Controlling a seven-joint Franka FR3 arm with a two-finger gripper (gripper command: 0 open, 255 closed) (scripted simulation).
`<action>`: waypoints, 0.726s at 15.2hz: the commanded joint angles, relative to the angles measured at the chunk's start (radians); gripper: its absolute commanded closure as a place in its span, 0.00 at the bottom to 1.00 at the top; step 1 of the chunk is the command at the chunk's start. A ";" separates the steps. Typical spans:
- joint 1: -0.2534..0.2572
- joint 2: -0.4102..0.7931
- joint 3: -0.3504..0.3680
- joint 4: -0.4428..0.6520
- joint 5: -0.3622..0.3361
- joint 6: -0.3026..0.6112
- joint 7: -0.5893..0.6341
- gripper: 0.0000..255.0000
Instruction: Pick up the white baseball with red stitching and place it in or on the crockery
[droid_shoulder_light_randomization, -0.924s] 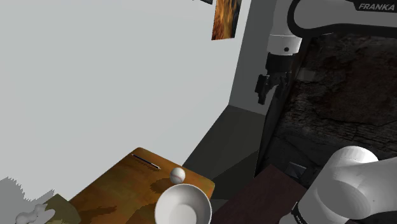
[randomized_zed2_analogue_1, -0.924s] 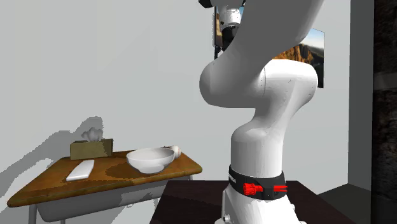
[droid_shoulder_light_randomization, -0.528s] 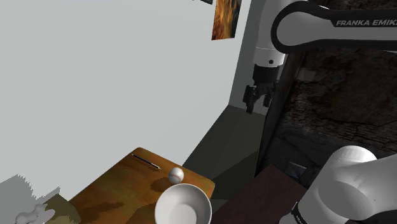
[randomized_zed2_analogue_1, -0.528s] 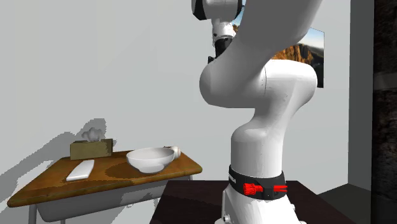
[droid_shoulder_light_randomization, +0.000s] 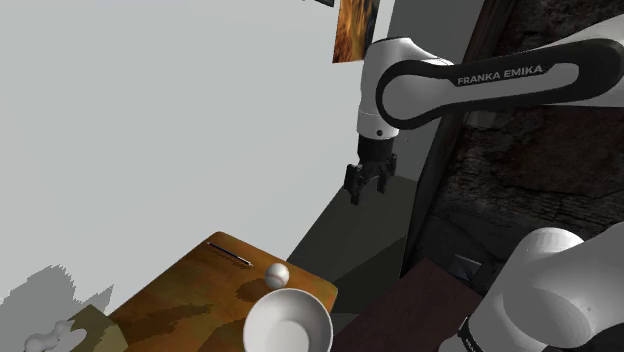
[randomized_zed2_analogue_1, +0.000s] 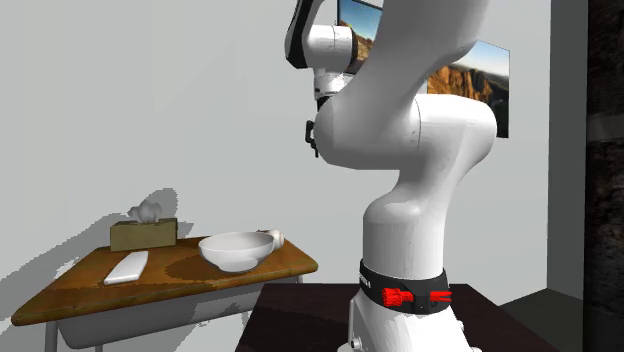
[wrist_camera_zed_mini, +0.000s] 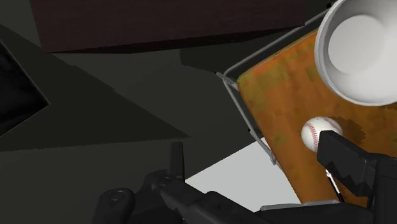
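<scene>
Shoulder view: approach, nothing grasped

Hovering gripper (droid_shoulder_light_randomization: 364, 188) high over table (droid_shoulder_light_randomization: 185, 295), well apart, jaws spread and empty. Found baseball (droid_shoulder_light_randomization: 279, 272) on table just beside bowl (droid_shoulder_light_randomization: 288, 322), near the edge. Probably staged high to drop onto baseball from above without clipping bowl.

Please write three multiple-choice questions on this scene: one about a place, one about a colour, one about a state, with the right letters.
1. Where is the baseball? A on the table beside the bowl; B inside the bowl; C on the floor.
2. What colour is the bowl? A red; B white; C black.
3. How is the hand? A shut on the baseball; B resting on the table; C open, empty, in the air.
Answers: A, it lies on the tabletop; B, its wall is white; C, its fingers stand apart.
</scene>
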 joint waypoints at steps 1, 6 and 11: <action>0.013 0.051 0.021 -0.015 0.015 0.065 0.016 0.00; 0.040 0.206 0.071 -0.011 0.037 0.208 0.052 0.00; 0.062 0.380 0.119 0.025 0.039 0.339 0.093 0.00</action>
